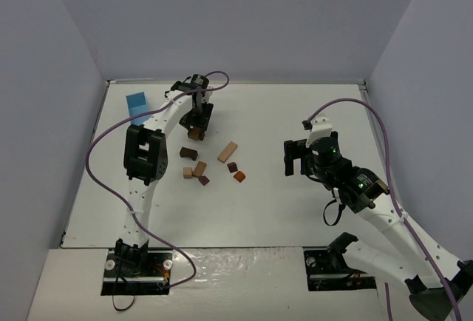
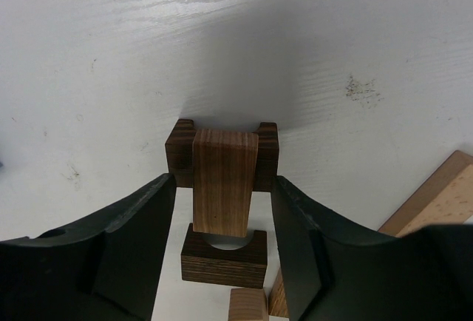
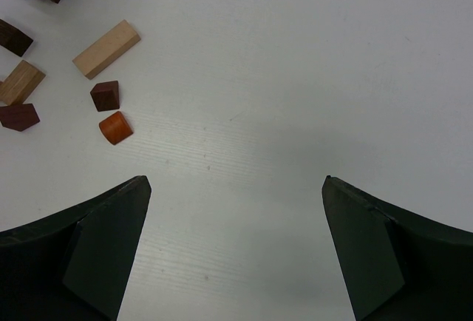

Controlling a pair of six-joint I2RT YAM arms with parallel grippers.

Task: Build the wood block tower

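Right gripper (image 3: 236,180) hangs over the white table (image 1: 310,106), fingers spread wide, holding nothing. Farther out lie loose wood blocks: orange rounded piece (image 3: 116,127), pale tan bar (image 1: 228,151), dark brown arch block (image 2: 224,258). Beyond them the left gripper (image 1: 196,123) straddles an upright mid-brown block (image 2: 225,180), fingers parted with a gap each side. That block stands in front of a dark brown notched block (image 2: 267,154). Light blue box (image 1: 138,103) sits farthest back.

Robotics lab cell: white table (image 1: 295,114) w/ plain walls (image 1: 259,18) round it, 2 bolted arms (image 1: 148,154).
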